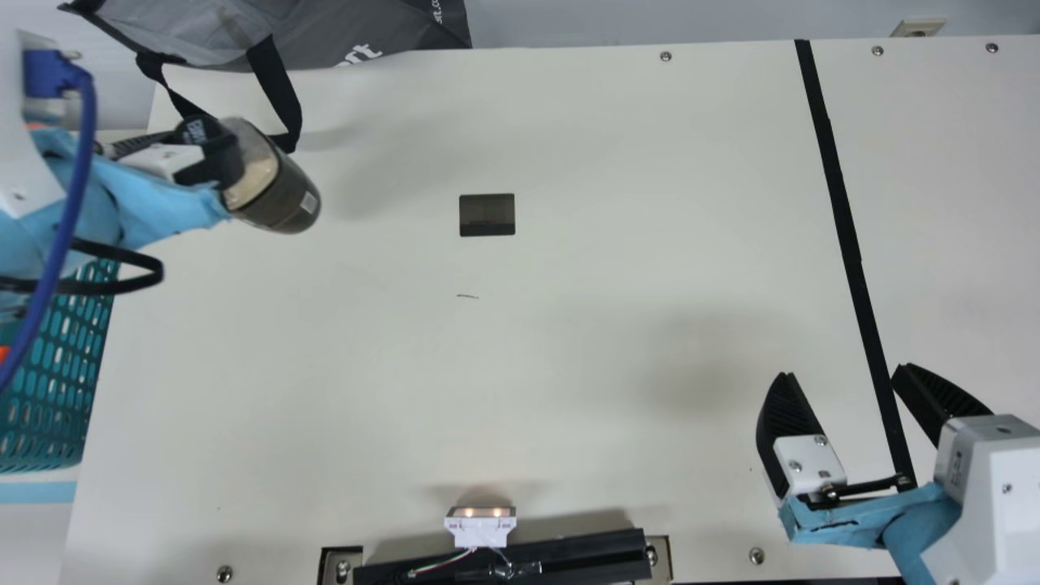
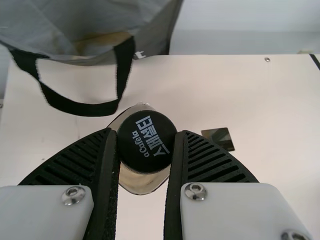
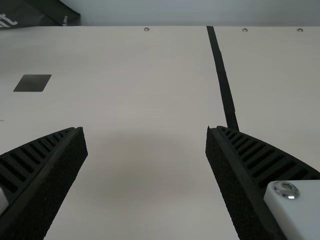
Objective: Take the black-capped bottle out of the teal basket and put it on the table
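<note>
In the main view my left gripper [image 1: 213,154] holds the black-capped bottle [image 1: 280,191] by its cap end, tilted, at the table's far left. The teal basket [image 1: 61,374] is at the left edge, partly behind the left arm. In the left wrist view the cap of the bottle [image 2: 146,142] is pinched between the two pads of the left gripper [image 2: 146,145]. Toward the front right, my right gripper [image 1: 841,375] stands open over the cream table [image 1: 585,366] with nothing between its fingers; the right wrist view shows the right gripper [image 3: 146,131] with its fingers wide apart.
A grey bag [image 1: 357,32] with black straps lies along the far left edge, one strap close behind the bottle. A dark square [image 1: 487,215] marks the table's middle. Black tape [image 1: 845,227] runs down the right side, and a black bar [image 1: 561,556] lies at the front.
</note>
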Tool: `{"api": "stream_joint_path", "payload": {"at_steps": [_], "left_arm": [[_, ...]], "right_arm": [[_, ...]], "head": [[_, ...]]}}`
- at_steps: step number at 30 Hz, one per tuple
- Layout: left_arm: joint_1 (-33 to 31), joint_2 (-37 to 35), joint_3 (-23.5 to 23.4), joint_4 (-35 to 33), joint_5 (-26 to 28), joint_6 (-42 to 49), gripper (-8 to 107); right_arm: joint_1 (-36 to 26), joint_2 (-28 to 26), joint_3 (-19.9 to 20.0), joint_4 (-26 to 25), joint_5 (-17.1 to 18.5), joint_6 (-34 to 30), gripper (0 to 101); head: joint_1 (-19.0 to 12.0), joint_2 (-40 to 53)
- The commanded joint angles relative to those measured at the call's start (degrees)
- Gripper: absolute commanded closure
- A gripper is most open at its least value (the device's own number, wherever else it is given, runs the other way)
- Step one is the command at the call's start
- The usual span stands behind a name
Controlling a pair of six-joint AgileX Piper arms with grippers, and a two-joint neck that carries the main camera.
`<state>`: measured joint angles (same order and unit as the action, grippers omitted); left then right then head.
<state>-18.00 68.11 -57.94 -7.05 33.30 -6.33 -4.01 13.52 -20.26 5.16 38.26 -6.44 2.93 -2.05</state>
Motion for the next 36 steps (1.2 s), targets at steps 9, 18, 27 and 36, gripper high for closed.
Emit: {"api": "stream_joint_path", "payload": {"at_steps": [9, 18, 27, 36], "left_arm": [[-8.65, 1.53, -0.19, 3.77, -0.93, -7.16, 99], [-14.24, 2.86, -0.34, 5.73, -1.63, -11.79, 99], [-18.11, 3.79, 0.36, 6.42, -2.27, -14.69, 99], [-20.52, 4.99, 0.63, 7.32, -2.47, -16.6, 99]], "right_arm": [[0.0, 0.0, 0.0, 0.0, 0.0, 0.0, 10], [0.0, 0.0, 0.0, 0.0, 0.0, 0.0, 10], [0.0, 0.0, 0.0, 0.0, -0.05, 0.0, 10], [0.0, 0.0, 0.0, 0.0, -0.05, 0.0, 10]], "head": [[-0.21, 0.47], [-0.21, 0.47], [-0.21, 0.47], [-0.21, 0.47]]}}
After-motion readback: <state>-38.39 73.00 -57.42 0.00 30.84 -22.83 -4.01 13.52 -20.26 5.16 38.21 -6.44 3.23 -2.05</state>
